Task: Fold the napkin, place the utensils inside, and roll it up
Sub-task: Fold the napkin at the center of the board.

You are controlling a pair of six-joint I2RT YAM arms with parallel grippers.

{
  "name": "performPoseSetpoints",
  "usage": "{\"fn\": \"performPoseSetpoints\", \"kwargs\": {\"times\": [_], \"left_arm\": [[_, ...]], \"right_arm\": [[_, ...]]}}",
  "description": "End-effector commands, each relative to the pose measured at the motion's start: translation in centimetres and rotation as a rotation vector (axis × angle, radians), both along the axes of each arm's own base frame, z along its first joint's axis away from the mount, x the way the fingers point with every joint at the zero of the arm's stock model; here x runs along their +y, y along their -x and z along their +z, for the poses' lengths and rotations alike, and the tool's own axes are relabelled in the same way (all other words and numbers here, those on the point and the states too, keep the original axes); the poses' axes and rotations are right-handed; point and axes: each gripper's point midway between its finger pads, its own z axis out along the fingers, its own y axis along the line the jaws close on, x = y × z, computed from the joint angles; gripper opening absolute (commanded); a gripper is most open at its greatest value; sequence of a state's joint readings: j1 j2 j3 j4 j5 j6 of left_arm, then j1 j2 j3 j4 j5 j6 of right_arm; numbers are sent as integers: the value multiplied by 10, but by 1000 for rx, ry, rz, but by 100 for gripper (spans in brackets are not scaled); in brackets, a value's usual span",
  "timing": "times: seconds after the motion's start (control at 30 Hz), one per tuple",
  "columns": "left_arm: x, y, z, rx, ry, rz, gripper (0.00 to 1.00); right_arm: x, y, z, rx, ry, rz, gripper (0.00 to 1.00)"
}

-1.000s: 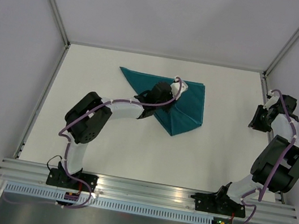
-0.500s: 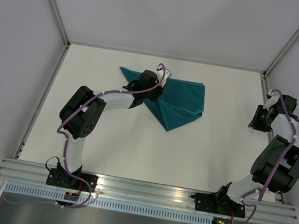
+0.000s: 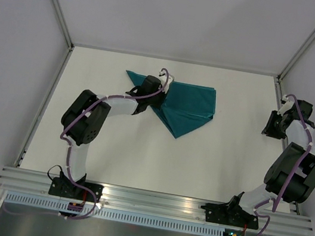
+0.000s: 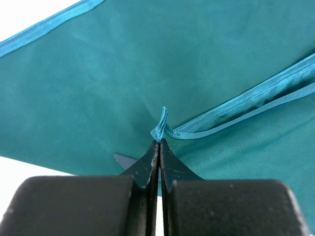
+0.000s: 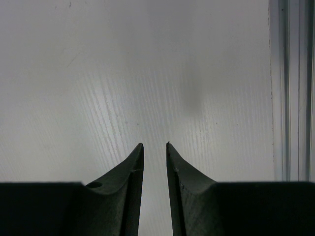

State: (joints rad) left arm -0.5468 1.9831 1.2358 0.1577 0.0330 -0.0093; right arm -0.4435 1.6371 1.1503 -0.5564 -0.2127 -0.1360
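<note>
From above, the napkin [image 3: 193, 106] lies folded at the far middle of the table [image 3: 109, 152], with my left gripper [image 3: 165, 88] over its left part and my right gripper [image 3: 270, 125] well apart by the right edge. My left wrist camera shows my fingers [image 4: 147, 164] pinched tight on a hemmed corner of the teal cloth. My right wrist camera shows my jaws slightly parted over bare tabletop, gripping nothing.

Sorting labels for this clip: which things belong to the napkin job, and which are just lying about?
Job: teal, shiny, wrinkled cloth napkin; left gripper, pinching its hemmed corner.
Not in use: right gripper, open above the white table.
</note>
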Motion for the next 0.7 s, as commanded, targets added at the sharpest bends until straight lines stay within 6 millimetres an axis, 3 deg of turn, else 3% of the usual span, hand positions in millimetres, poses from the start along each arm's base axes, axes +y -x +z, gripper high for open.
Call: {"fn": "performPoseSetpoints", "kwargs": {"times": [0.0,0.67], "left_arm": [[4,-4,21,-20,63,28,2],[21,-1,7,14,60,78,2]], "right_arm": [[-2,1,-5,8,-6,-1,31],[0,3,-8,19,-13,4,31]]}}
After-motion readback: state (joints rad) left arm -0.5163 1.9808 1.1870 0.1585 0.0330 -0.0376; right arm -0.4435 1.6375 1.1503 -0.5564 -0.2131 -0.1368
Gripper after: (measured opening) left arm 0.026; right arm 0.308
